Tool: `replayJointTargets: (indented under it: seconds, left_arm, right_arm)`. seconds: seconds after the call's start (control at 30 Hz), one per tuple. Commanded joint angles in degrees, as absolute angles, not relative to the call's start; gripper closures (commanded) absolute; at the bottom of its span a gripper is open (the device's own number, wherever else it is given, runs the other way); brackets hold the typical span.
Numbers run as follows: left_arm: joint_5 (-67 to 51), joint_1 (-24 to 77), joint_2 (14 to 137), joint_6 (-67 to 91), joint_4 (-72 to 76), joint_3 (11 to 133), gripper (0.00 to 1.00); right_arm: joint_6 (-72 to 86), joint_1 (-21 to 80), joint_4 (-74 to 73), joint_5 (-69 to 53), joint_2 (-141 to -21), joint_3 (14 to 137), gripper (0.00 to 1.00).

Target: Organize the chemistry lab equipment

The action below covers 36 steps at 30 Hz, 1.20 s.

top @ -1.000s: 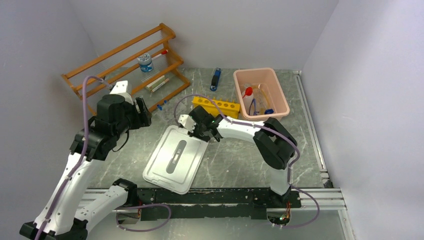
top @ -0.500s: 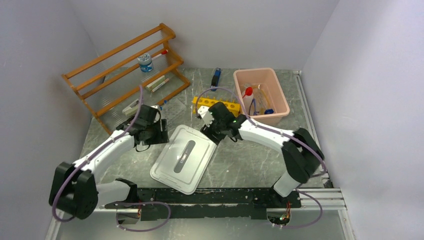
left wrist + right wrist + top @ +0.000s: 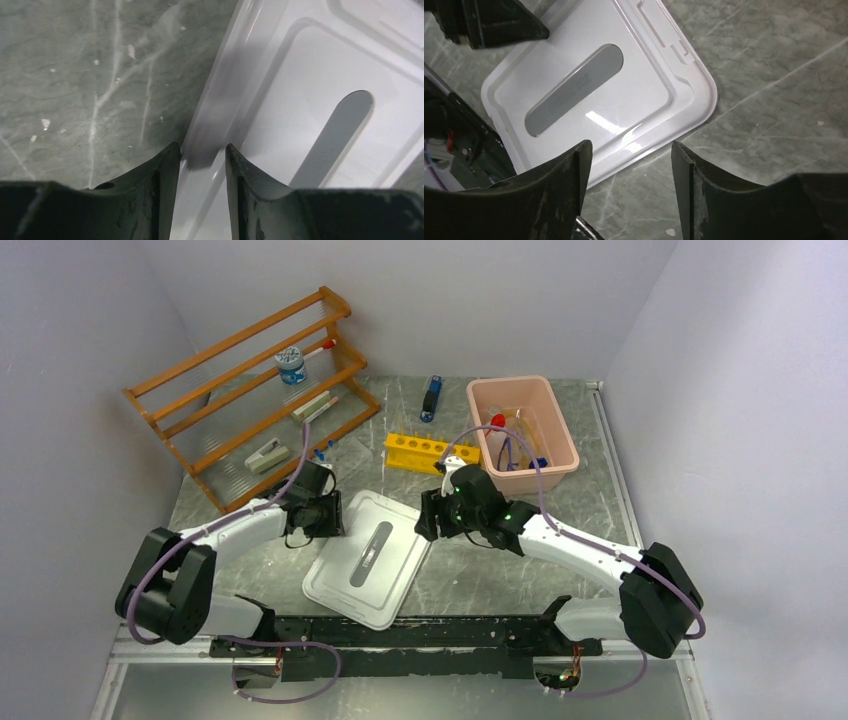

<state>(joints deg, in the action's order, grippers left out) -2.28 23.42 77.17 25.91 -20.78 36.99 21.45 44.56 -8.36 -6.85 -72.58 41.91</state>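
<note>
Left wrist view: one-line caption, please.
Left gripper straddling the white lid's edge on the marbled table.

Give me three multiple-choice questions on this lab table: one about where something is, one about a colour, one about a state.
1. Where is the red-capped squeeze bottle? A hanging on the wall B in the pink bin C under the table
2. What colour is the tube rack? A yellow B green C black
3. What state is the right gripper in? A shut on a tube B shut empty C open
Key: B, it sits inside the bin; A, the rack beside the bin is yellow; C, its fingers are spread wide above the white lid's edge.
</note>
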Motion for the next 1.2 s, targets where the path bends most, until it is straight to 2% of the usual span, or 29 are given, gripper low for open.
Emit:
replayJointTargets:
  seconds: [0.0, 0.2, 0.33, 0.37, 0.63, 0.93, 1.17]
  left_arm:
    - [-0.26, 26.67, 80.31, 24.82, -19.30, 38.23, 0.61]
    - [4.55, 30.31, 82.44, 25.77, -20.70, 38.43, 0.76]
    - [4.92, 31.90, 82.35, 26.27, -20.89, 38.14, 0.93]
    - [4.47, 32.17, 82.35, 26.23, -21.10, 38.22, 0.95]
    - [-6.22, 32.43, 79.63, 26.15, -19.99, 38.84, 0.95]
    - [-8.96, 32.35, 75.41, 29.18, -21.97, 41.99, 0.95]
    - [-9.86, 32.42, 72.97, 30.22, -22.93, 43.18, 0.95]
  right_arm:
    - [30.30, 44.52, -10.02, -3.38, -71.97, 42.42, 0.38]
    - [38.12, 44.49, -12.07, -0.80, -72.41, 41.34, 0.39]
    - [42.76, 44.45, -13.37, -0.09, -72.63, 40.11, 0.40]
    - [43.24, 44.43, -13.99, 1.22, -72.97, 40.13, 0.41]
    - [46.81, 43.46, -17.68, 2.55, -74.16, 39.21, 0.41]
    - [49.41, 41.24, -17.06, 1.81, -70.85, 35.05, 0.41]
    - [47.61, 40.74, -10.27, -4.38, -70.22, 31.78, 0.41]
